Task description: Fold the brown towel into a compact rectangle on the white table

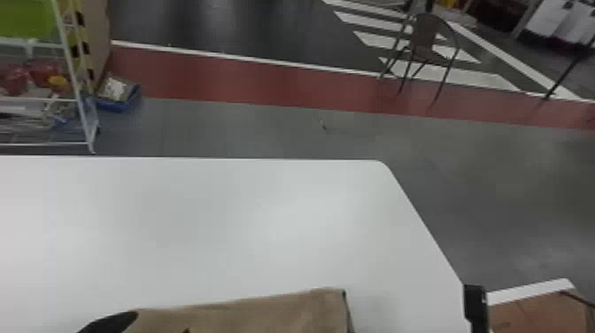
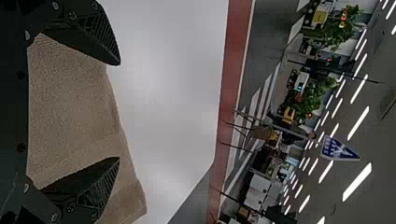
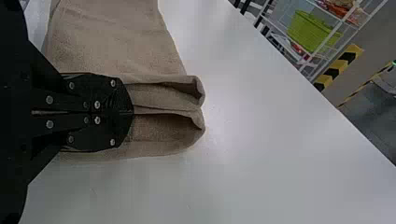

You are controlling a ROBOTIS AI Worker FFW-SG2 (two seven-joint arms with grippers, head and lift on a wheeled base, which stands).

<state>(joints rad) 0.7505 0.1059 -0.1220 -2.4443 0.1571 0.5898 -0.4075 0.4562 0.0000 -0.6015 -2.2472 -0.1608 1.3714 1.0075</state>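
Observation:
The brown towel [image 1: 248,312] lies on the white table [image 1: 212,239] at the bottom of the head view. Over its left end is my left gripper [image 1: 160,322]. In the left wrist view that left gripper [image 2: 119,111] stands open, its two fingers wide apart above the towel [image 2: 74,107]. My right gripper [image 3: 133,113] is shut on the towel [image 3: 116,44] in the right wrist view; the pinched cloth makes a ridge between two open, rounded folds past the fingertips. The cloth inside the right fingers is hidden.
Beyond the table's far left side stands a white wire shelf [image 1: 75,75]. A chair [image 1: 423,44] is on the floor farther back. At the table's right edge is a black part [image 1: 476,305], beside a brown surface with a white rim [image 1: 531,290].

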